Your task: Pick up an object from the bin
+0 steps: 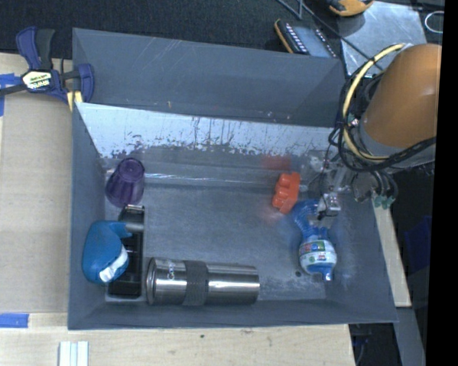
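Observation:
My gripper (pixel 329 200) hangs low at the right side of the bin, under the orange cover of the wrist. Right below it lies a small blue bottle (pixel 317 253) with a white and green label, its cap pointing away from the gripper. The gripper's tip sits at the bottle's bottom end. An orange block (pixel 286 190) lies just to the left of the gripper, near the back wall.
A steel flask with a black band (pixel 202 283) lies along the front wall. At the left are a purple cup (pixel 126 181), a black box (pixel 131 251) and a rounded blue and white thing (pixel 104 252) resting on it.

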Robot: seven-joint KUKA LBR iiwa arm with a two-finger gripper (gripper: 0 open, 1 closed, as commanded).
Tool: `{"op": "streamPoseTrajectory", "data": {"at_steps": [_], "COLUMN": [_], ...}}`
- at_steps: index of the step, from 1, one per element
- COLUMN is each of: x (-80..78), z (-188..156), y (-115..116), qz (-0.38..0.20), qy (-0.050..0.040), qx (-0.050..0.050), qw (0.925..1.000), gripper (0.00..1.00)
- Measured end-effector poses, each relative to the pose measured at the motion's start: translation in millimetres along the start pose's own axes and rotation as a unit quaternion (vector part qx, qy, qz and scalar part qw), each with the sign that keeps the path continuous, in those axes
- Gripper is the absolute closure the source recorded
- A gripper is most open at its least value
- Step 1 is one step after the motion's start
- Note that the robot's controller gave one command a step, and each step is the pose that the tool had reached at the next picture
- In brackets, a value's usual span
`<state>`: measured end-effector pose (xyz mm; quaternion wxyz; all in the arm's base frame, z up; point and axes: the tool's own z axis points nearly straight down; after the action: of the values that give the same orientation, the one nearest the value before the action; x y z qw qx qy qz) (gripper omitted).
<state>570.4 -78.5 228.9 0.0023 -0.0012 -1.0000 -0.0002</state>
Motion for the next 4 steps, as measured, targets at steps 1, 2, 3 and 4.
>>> {"op": "streamPoseTrajectory", "data": {"at_steps": [1, 2, 3, 4], "x": [-1.5, -9.5, -27.3, -52.6], "z": [-5.0, 77.5, 73.6, 150.4], "y": [0.4, 8.4, 11.5, 5.3], "qz": [-0.001, -0.084, 0.010, -0.161], "qy": [-0.0044, -0.0023, -0.0079, -0.0044], "qx": [0.000, 0.000, 0.001, 0.001], "qw": [1.0000, 0.9964, 0.9999, 0.9870], "gripper": [0.00, 0.00, 0.00, 0.00]}}
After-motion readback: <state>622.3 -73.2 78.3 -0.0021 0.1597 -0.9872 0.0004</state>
